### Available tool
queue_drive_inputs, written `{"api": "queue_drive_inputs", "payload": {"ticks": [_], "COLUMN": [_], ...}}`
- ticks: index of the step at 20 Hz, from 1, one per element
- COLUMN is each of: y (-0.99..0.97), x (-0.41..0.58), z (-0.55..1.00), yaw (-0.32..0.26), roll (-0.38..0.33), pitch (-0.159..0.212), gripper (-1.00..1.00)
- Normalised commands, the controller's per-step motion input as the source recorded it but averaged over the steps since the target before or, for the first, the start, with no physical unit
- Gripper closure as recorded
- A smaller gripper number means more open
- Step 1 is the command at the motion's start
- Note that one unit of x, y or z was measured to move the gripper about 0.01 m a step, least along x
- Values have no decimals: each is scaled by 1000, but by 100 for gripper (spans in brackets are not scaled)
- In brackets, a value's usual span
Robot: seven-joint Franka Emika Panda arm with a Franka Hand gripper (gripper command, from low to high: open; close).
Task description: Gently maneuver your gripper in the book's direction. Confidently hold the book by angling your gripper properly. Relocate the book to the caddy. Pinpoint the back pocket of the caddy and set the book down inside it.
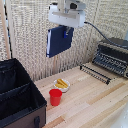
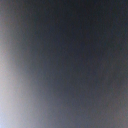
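Book (image 1: pixel 59 41) hangs high above the table, long axis near vertical, pinched at its top edge by our gripper (image 1: pixel 65 31), jaws clenched on it; the caddy (image 1: pixel 20 95) lies below and toward the exterior view's left, so we judge the back pocket (image 1: pixel 11 75) wants a leftward, descending carry.

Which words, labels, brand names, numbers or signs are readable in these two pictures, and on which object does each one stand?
No text can be read in either picture.
The book, held up by the gripper: plain dark cover, no title visible.
The caddy: no label visible.
The red cup: no print visible.
The toaster oven: any markings are too small and blurred to read.
Wrist view: only a dark blur, nothing legible.
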Motion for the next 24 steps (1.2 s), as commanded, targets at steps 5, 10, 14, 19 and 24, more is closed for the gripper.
{"api": "queue_drive_inputs", "payload": {"ticks": [5, 10, 14, 19, 24], "y": [621, 780, 742, 734, 711], "x": [314, 687, 784, 746, 342], "z": [650, 554, 554, 620, 711], "yaw": [-130, -9, 0, -5, -30], "roll": [-6, 5, 11, 20, 32], "pitch": [1, 77, 105, 102, 88], "gripper": [100, 100, 100, 100, 100]}}
